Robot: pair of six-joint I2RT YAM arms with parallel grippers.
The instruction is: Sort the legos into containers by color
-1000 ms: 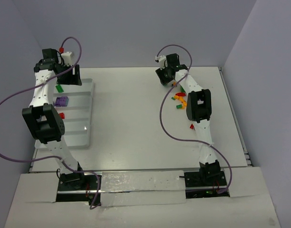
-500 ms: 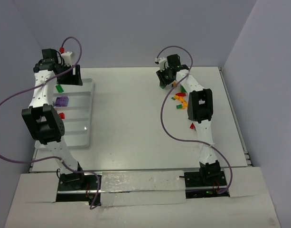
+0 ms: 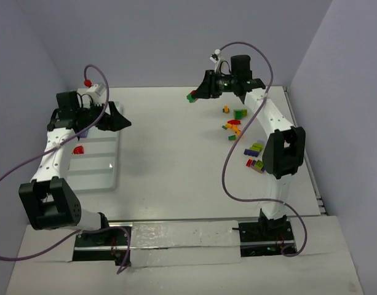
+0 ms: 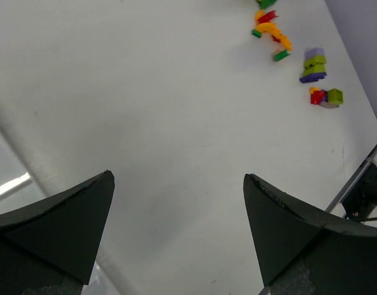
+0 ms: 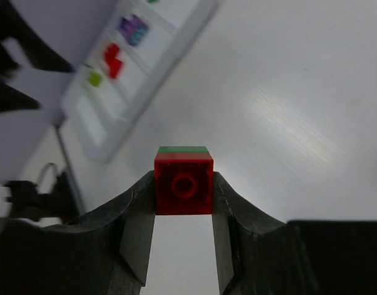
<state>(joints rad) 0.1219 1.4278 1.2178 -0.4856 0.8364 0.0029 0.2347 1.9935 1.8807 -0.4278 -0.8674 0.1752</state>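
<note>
Right gripper (image 5: 183, 179) pinches a red-and-green brick (image 5: 183, 192), which I see held above the table (image 3: 170, 153), far middle. Left gripper (image 4: 177, 177) spread wide at the tray (image 3: 105, 175) edge. Loose legos (image 3: 236, 127) lie right.

Two arms, the left arm (image 3: 51, 157) and the right arm (image 3: 269, 117), stand at one bench (image 3: 176, 160). Each has one end effector, the left (image 4: 177, 178) and the right (image 5: 183, 178), and each has one purple cable, a left cable (image 3: 106, 78) and a right cable (image 3: 223, 175). One tray (image 3: 105, 163) holds four visible pieces: one purple piece (image 5: 134, 29), one red piece (image 5: 113, 59), one lime piece (image 5: 96, 78) and one green sliver (image 5: 152, 1). One held brick (image 5: 183, 183) is red topped with green. Loose bricks (image 3: 232, 128) come in five colours but are bunched too tightly for a sure count.
</note>
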